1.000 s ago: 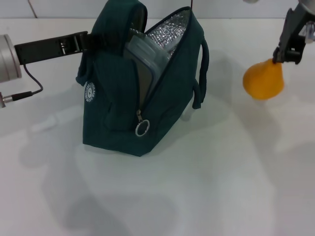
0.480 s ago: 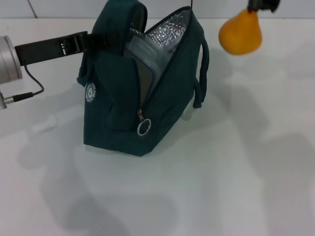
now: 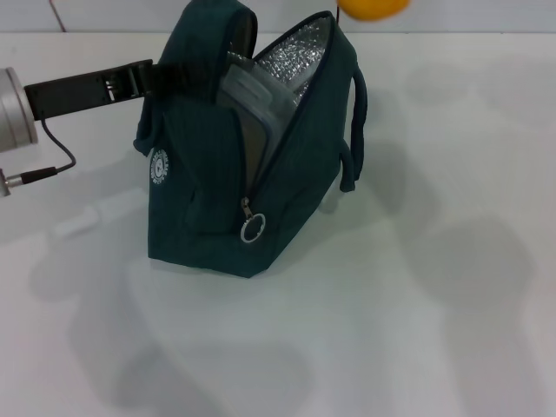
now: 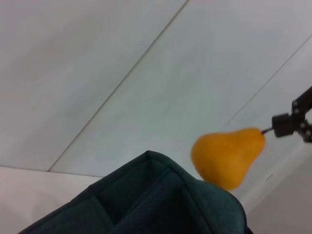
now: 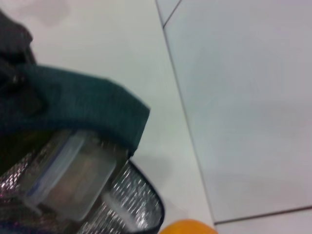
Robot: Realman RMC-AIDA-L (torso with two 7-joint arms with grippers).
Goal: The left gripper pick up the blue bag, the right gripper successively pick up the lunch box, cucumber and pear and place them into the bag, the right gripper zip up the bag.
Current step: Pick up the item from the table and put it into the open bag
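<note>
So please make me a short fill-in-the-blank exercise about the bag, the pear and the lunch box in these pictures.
1. The blue bag stands on the table with its zipper ____.
2. The clear lunch box sits ____ the bag.
3. The right hand holds the pear by its ____.
4. The left hand grips the bag near its ____.

Missing words: open; inside; stem; top

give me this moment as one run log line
left gripper: holds blue bag open | right gripper: carries pear toward bag mouth | lunch box: inside bag | zipper: open
</note>
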